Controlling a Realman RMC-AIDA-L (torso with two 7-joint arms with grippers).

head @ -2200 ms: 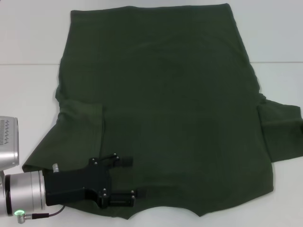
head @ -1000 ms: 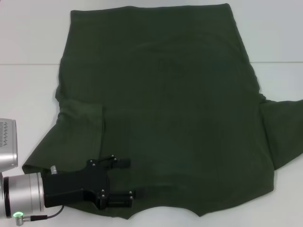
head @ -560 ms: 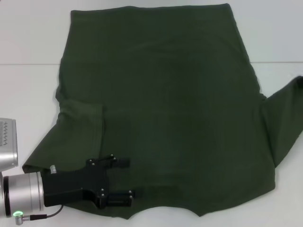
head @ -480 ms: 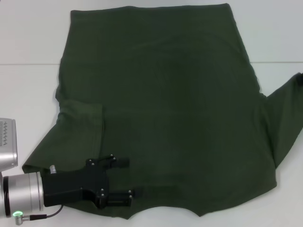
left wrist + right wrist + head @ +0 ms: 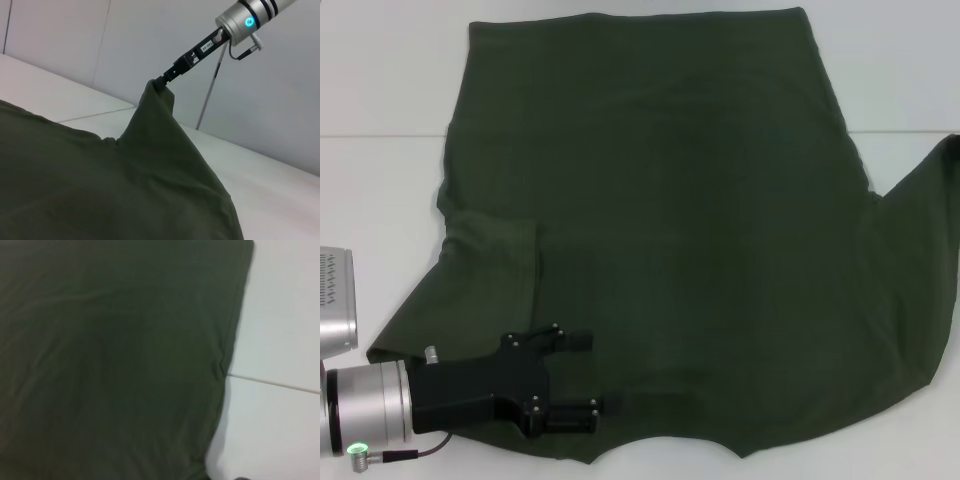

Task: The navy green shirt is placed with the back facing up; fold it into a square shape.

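The navy green shirt (image 5: 670, 220) covers most of the white table (image 5: 380, 90); the left gripper (image 5: 582, 375), jaws spread, hovers above it at lower left, while the right gripper (image 5: 165, 80) pinches its lifted right sleeve

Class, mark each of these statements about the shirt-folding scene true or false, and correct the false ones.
1. The right gripper pinches the right sleeve of the navy green shirt and holds it up off the table. True.
2. The left gripper is near the shirt's far hem. False: it is over the near edge, by the neckline.
3. The left sleeve lies folded in over the shirt's body. True.
4. The shirt is already folded into a square. False: most of it lies spread flat.
5. The left gripper's jaws are shut. False: they stand apart.
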